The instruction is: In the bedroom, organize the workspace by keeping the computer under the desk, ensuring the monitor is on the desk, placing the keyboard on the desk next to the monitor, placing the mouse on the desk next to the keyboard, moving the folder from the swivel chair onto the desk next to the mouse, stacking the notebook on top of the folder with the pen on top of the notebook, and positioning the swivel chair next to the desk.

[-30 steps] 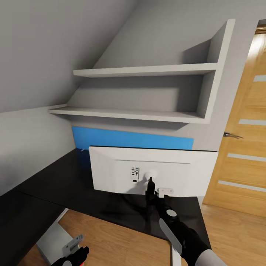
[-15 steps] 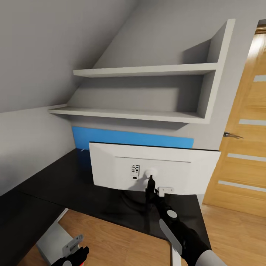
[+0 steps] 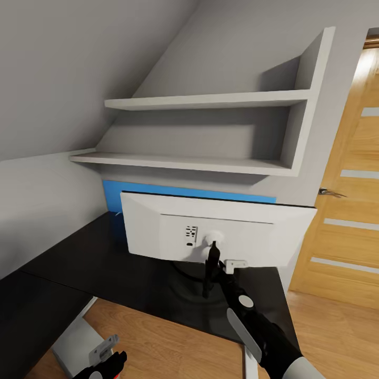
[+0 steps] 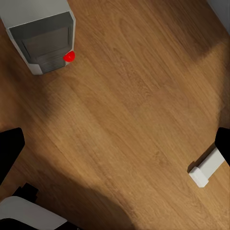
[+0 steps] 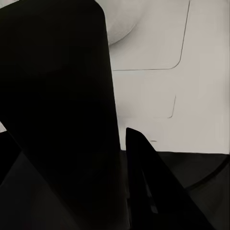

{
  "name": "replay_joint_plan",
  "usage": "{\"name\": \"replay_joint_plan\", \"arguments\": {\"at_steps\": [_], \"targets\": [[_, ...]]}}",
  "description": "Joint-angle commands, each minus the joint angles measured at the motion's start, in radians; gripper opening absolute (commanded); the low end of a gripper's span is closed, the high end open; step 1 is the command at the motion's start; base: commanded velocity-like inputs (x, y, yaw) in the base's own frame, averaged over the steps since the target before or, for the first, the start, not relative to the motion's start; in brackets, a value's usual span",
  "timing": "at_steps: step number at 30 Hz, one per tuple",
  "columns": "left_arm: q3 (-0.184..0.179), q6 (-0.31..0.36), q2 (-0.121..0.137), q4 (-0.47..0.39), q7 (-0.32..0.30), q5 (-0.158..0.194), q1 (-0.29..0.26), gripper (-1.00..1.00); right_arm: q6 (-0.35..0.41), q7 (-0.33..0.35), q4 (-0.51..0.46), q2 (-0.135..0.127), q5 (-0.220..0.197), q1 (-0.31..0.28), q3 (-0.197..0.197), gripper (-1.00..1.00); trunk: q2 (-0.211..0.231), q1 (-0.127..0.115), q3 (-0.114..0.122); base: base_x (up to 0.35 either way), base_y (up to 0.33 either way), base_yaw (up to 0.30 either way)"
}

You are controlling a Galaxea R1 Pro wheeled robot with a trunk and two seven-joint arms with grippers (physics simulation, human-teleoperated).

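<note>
The right gripper [image 3: 211, 261] is clamped on the wide white-backed monitor's [image 3: 158, 231] black stand; the monitor has risen and shifted left.

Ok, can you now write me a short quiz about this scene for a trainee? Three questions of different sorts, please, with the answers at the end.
1. True or false: the wide flat white-backed monitor shows its black screen to the head camera.
2. Where does the monitor stand? A. on a white wall shelf. B. on the long desk with the glossy black top. C. on the floor.
3. In the left wrist view, which thing carries a red dot, and what does it stand on?

Key
1. False: its white back faces the camera.
2. B.
3. The light grey boxy computer tower, standing on the light wood floor.
</note>
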Motion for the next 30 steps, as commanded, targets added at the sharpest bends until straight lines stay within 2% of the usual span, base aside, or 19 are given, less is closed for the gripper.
{"name": "replay_joint_plan", "arguments": {"at_steps": [1,8,12,15,21,24,26,28,29,30], "targets": [[0.001,0.003,0.000,-0.002,0.007,0.009,-0.001,1.00,-0.001,-0.009,-0.024,-0.002,-0.012,0.006,0.004,-1.00,-0.002,0.000,-0.002,0.000,0.000,0.000],[0.001,0.003,0.000,-0.002,0.007,0.009,-0.001,1.00,0.011,-0.009,-0.091,-0.006,-0.009,0.028,0.007,-1.00,-0.002,0.000,-0.002,0.000,0.000,0.000],[0.001,0.003,0.000,-0.002,0.007,0.009,-0.001,1.00,0.047,-0.006,-0.115,-0.012,-0.008,0.035,0.009,-1.00,-0.002,0.000,-0.002,0.000,0.000,0.000],[0.001,0.003,0.000,-0.002,0.007,0.009,-0.001,1.00,0.083,0.031,-0.132,-0.018,-0.007,0.038,0.009,-1.00,-0.002,0.000,-0.002,0.000,0.000,0.000],[0.001,0.003,0.000,-0.002,0.007,0.009,-0.001,1.00,0.106,0.084,-0.153,-0.027,-0.002,0.041,0.008,-1.00,-0.002,0.000,-0.002,0.000,0.000,0.000],[0.001,0.003,0.000,-0.002,0.007,0.009,-0.001,1.00,0.127,0.097,-0.226,-0.072,-0.001,0.053,0.010,-1.00,-0.002,0.000,-0.002,0.000,0.000,0.000],[0.001,0.003,0.000,-0.002,0.007,0.009,-0.001,1.00,0.169,0.102,-0.295,-0.110,-0.002,0.064,0.010,-1.00,-0.002,0.000,-0.002,0.000,0.000,0.000],[0.001,0.003,0.000,-0.002,0.007,0.010,-0.001,1.00,0.241,0.106,-0.377,-0.152,-0.002,0.075,0.009,-1.00,-0.002,0.000,-0.002,0.000,0.000,0.000],[0.001,0.003,0.000,-0.002,0.007,0.010,-0.001,1.00,0.319,0.109,-0.457,-0.194,-0.003,0.084,0.007,-1.00,-0.002,0.000,-0.002,0.000,0.000,0.000],[0.001,0.003,0.000,-0.002,0.007,0.010,-0.001,1.00,0.351,0.110,-0.492,-0.213,-0.003,0.087,0.005,-1.00,-0.002,0.000,-0.002,0.000,0.000,0.000]]}}
